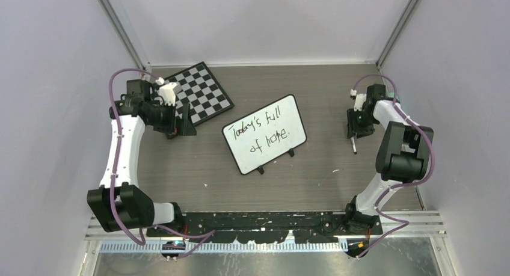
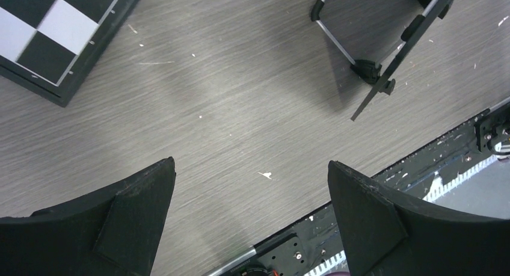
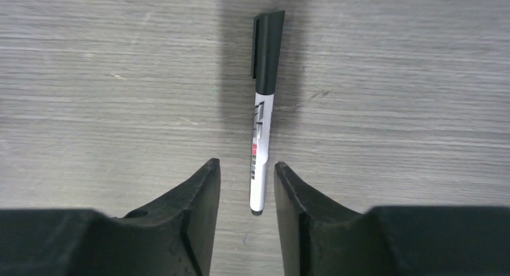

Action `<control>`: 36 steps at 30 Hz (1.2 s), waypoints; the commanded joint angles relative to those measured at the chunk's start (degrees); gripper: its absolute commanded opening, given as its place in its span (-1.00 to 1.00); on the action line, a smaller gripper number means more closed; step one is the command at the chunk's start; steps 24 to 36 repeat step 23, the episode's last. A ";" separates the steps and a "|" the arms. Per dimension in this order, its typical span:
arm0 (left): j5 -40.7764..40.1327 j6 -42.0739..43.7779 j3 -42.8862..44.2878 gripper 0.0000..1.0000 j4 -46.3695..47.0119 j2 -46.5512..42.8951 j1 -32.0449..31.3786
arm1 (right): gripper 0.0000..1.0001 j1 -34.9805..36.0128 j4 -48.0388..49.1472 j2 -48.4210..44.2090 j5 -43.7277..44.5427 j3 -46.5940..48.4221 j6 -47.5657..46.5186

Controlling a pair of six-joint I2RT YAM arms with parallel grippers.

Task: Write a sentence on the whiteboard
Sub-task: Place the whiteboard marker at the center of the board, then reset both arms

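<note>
The small black-framed white board (image 1: 264, 133) stands in the middle of the grey wooden bench (image 1: 328, 86). Its black marker words (image 1: 273, 138) look finished. The capped white pen (image 3: 261, 116) lies by the right edge, between the slightly spread right jaws, which are not pinching it. The left jaws are spread wide. Next, maybe just lift away.

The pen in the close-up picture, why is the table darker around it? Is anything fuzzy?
Right wrist view: a soft shadow band, probably cast from above, runs up the table behind the marker, which looks sharp. Top view: the sentence is readable, evenly lit.
</note>
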 commanded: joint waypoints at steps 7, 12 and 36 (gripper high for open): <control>-4.31 4.10 15.81 0.99 -3.86 5.44 3.63 | 0.48 -0.51 -12.40 -11.07 -9.14 18.62 0.45; -6.83 6.36 21.80 0.99 -4.21 8.24 7.81 | 0.61 -3.37 -14.67 -13.32 -17.13 25.11 3.43; -10.10 7.54 16.15 0.99 -1.00 8.45 13.16 | 0.66 -9.15 -15.91 -16.00 -24.46 23.90 4.48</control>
